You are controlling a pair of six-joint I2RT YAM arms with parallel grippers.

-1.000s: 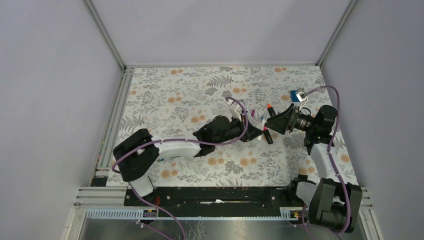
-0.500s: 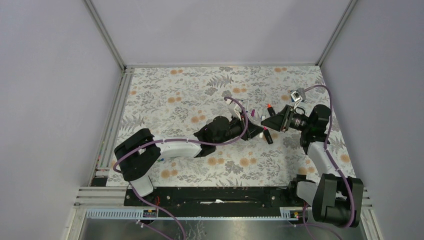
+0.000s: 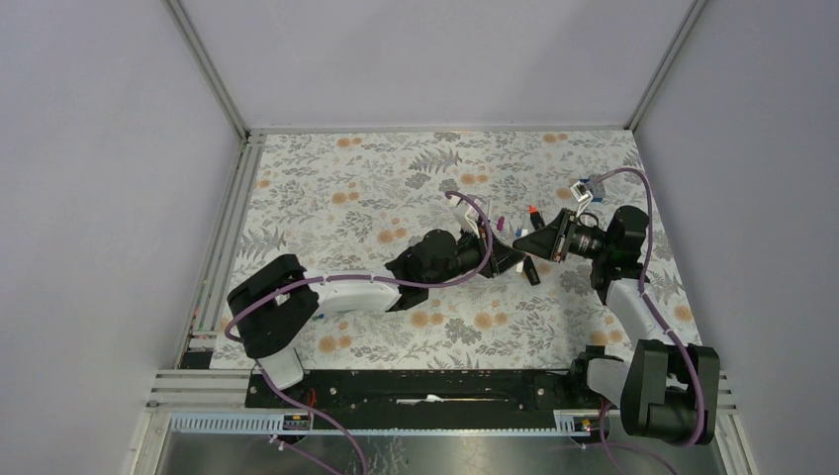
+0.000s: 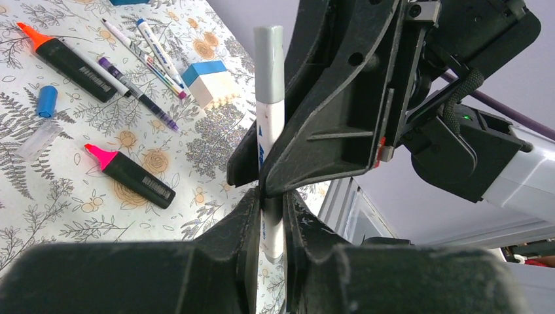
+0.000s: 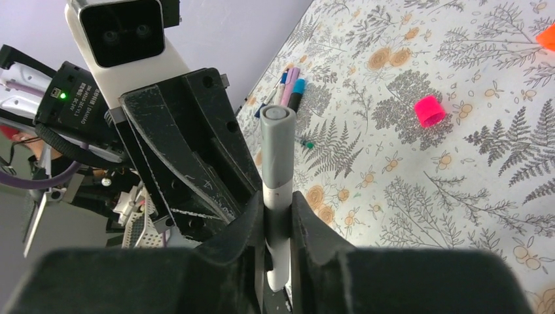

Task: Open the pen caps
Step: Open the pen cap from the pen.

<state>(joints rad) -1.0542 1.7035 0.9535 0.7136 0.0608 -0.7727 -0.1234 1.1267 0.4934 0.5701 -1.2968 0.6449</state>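
Note:
A slim white pen with a grey cap (image 4: 269,59) is held above the table between both grippers. My left gripper (image 4: 271,216) is shut on its white barrel. The right gripper (image 5: 277,219) is shut on the same pen, whose grey cap (image 5: 277,147) sticks out past its fingers. In the top view the left gripper (image 3: 508,260) and the right gripper (image 3: 525,243) meet nose to nose. Where cap and barrel join is in plain sight above the fingers. On the cloth lie an uncapped orange highlighter (image 4: 65,55) and a pink highlighter (image 4: 131,173).
Loose on the floral cloth are a blue cap (image 4: 46,101), a clear cap (image 4: 38,140), a pink cap (image 5: 430,111) and an orange cap (image 5: 546,36). Several thin pens (image 4: 141,59) and a blue-and-white block (image 4: 209,82) lie close by, just beyond the grippers.
The right gripper has shut on the pen. The left gripper has stayed put, holding the pen.

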